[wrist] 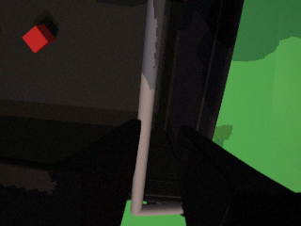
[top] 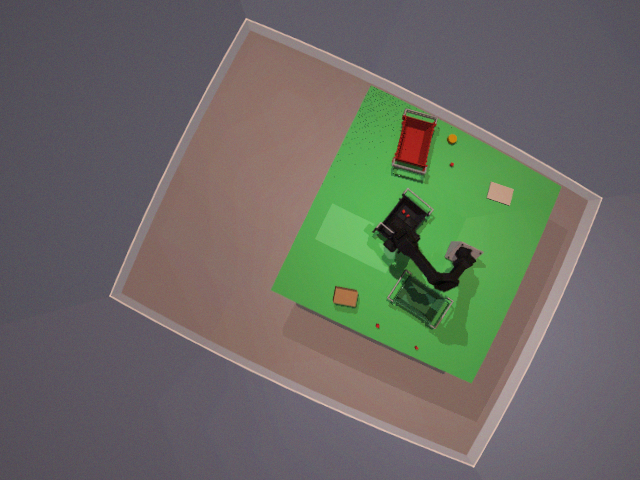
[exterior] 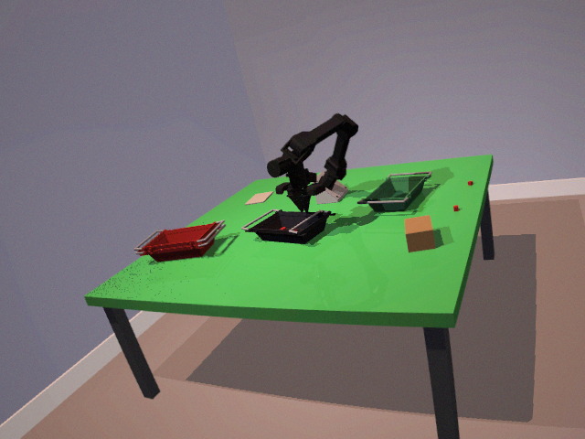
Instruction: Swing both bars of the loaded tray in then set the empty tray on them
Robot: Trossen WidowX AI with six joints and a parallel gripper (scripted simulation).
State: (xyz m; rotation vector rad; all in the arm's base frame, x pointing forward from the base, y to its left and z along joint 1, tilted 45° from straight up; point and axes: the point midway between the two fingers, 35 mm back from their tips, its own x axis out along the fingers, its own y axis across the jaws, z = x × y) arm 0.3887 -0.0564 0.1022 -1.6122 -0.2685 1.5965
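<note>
- Brown floor [top: 206, 180] [exterior: 118, 401] and grey-blue walls surround a bright green table [top: 361, 180] [exterior: 283, 278].
- The black tray [top: 414, 204] [exterior: 283, 234] [wrist: 85, 71] stands upright mid-table, in front of the arm [top: 426, 266] [exterior: 321, 134].
- Its near bar [top: 385, 227] [exterior: 309, 221] [wrist: 145, 104] lies in over the top; its far bar [top: 419, 201] [exterior: 259, 219] sticks outward.
- The gripper [top: 401, 236] [exterior: 304, 210] [wrist: 158, 132] points down at the tray — fingers narrowly apart, either side of the near bar, without a grip.
- Small red blocks [top: 405, 213] [exterior: 282, 229] [wrist: 39, 39] lie inside the black tray.
- The green tray [top: 423, 294] [exterior: 392, 206], see-through and empty, stands beside the arm.
- The red tray [top: 414, 142] [exterior: 179, 244] is empty too.
- Around them: an orange box [top: 345, 297] [exterior: 420, 233], a pale slab [top: 500, 193] [exterior: 259, 198], an orange disc [top: 452, 138] — and loose red blocks.
</note>
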